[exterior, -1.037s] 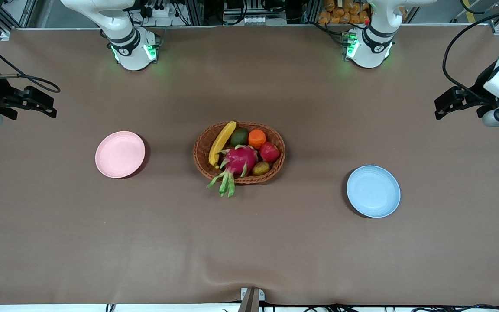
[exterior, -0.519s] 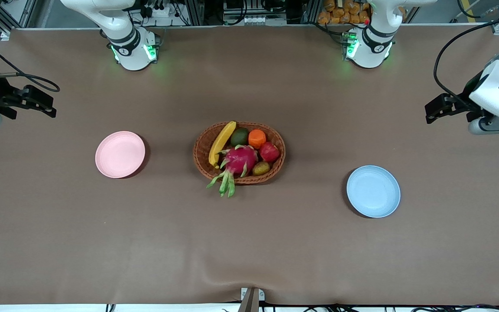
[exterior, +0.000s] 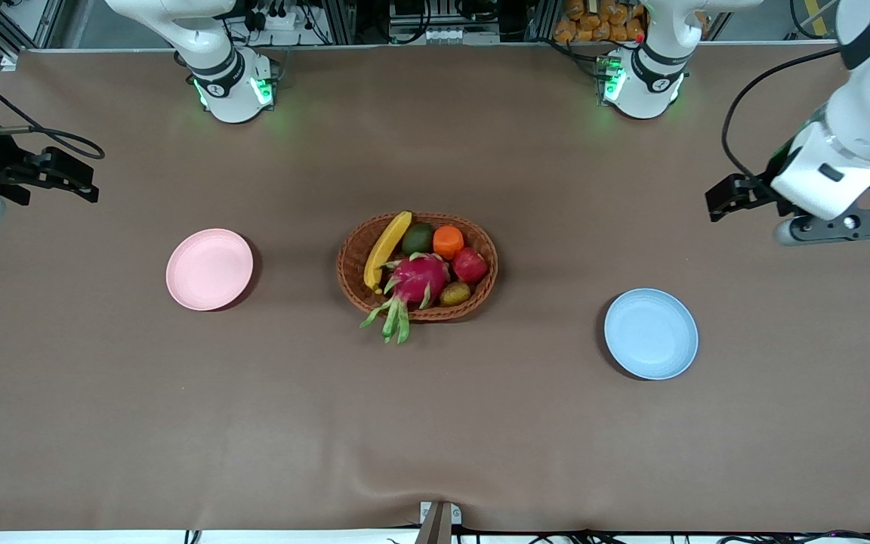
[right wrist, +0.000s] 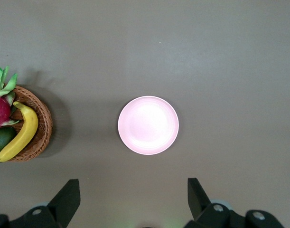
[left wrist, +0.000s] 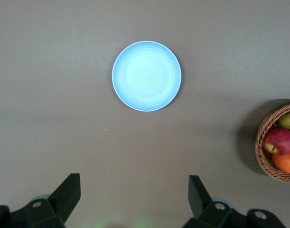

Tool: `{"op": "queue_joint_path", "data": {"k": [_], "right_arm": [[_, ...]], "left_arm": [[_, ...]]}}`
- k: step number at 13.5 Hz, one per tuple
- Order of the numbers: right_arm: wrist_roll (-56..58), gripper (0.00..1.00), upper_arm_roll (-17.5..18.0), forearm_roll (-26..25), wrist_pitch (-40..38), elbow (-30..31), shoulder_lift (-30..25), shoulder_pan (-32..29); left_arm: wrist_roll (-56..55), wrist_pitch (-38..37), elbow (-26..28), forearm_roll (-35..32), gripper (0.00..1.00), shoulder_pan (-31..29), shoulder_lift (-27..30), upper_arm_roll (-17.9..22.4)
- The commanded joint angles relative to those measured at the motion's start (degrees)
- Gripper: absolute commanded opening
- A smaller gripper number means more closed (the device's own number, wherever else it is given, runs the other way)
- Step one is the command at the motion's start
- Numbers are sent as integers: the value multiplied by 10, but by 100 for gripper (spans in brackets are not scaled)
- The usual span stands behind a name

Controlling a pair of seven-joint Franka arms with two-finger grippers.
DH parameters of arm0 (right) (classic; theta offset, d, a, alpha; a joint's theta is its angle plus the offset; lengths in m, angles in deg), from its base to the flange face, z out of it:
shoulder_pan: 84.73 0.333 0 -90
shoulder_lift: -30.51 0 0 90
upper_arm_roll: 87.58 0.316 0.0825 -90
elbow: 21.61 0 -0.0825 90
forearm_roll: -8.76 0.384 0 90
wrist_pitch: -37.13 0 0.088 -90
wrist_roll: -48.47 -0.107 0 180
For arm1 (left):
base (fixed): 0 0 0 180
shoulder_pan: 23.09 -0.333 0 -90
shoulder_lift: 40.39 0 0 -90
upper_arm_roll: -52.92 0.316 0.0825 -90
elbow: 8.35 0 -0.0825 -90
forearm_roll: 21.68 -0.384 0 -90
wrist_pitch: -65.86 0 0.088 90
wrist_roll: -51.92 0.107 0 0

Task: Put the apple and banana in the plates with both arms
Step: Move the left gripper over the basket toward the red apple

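Wicker basket (exterior: 417, 266), frame centre: apple (exterior: 470, 265) and banana (exterior: 387, 249) held inside. Pink plate (exterior: 209, 269), blue plate (exterior: 651, 333): bare. Left gripper (left wrist: 134, 195), right gripper (right wrist: 134, 198): fingers apart, aloft over bare table. Risk: dragon fruit (exterior: 414, 281) crowds both targets; neighbours may be knocked.

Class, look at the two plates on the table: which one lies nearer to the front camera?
The light blue plate, toward the left arm's end of the table. It lies nearer to the camera than the pale pink plate.

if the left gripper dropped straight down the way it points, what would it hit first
Probably bare brown table: the open left gripper points down beside the round light blue plate, not over it.
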Motion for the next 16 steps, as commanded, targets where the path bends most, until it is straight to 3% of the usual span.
{"op": "queue_joint_path", "data": {"k": [1, 6, 16], "right_arm": [[-5, 100, 0, 4, -4, -1, 3, 0], [-6, 100, 0, 5, -7, -1, 5, 0], [-3, 100, 0, 5, -18, -4, 18, -2]], "left_arm": [[-59, 5, -7, 12, 100, 3, -17, -23], [-158, 21, -9, 8, 100, 19, -55, -68], [-431, 157, -12, -1, 100, 186, -200, -63]]}}
